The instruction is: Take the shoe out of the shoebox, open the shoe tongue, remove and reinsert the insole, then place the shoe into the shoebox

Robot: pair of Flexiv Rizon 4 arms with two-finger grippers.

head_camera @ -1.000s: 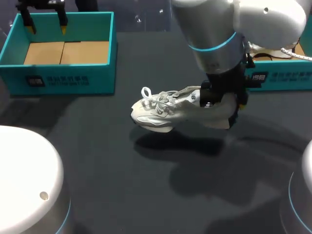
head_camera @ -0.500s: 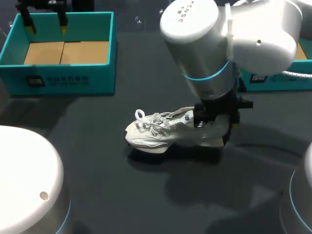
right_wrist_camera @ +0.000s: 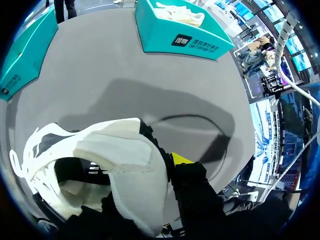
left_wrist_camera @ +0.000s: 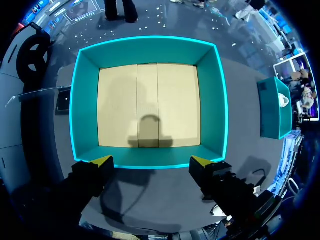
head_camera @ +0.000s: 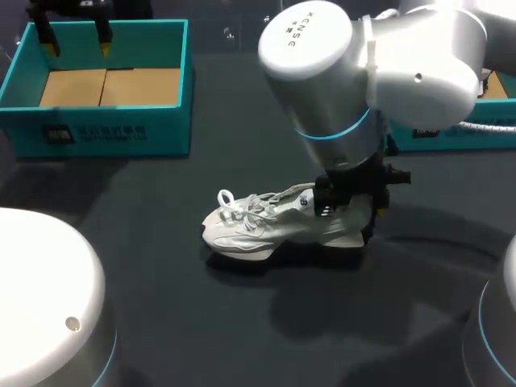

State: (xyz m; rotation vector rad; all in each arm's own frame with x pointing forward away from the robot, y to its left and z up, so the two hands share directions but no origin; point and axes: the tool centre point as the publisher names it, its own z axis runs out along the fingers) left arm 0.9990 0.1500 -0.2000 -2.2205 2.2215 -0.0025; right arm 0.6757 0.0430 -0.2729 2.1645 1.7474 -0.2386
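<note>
A white lace-up shoe (head_camera: 266,222) hangs just above the dark table near its middle, toe pointing left, its sole down. My right gripper (head_camera: 355,205) is shut on the shoe's heel collar. In the right wrist view the padded heel (right_wrist_camera: 132,160) fills the gap between the fingers, and only one yellow fingertip (right_wrist_camera: 182,159) shows. An empty teal shoebox (head_camera: 97,133) with a cardboard floor stands at the back left. My left gripper (head_camera: 76,32) hangs open above that shoebox (left_wrist_camera: 147,42), its two yellow fingertips (left_wrist_camera: 102,161) wide apart over the rim.
A second teal shoebox (head_camera: 451,133) stands at the back right, mostly hidden behind my right arm. In the right wrist view that second box (right_wrist_camera: 175,37) holds another white shoe (right_wrist_camera: 180,17). Bare table lies in front of the shoe.
My right arm came down and a little leftward with the shoe, which came lower but still hangs a little above the table. The left arm stayed still.
</note>
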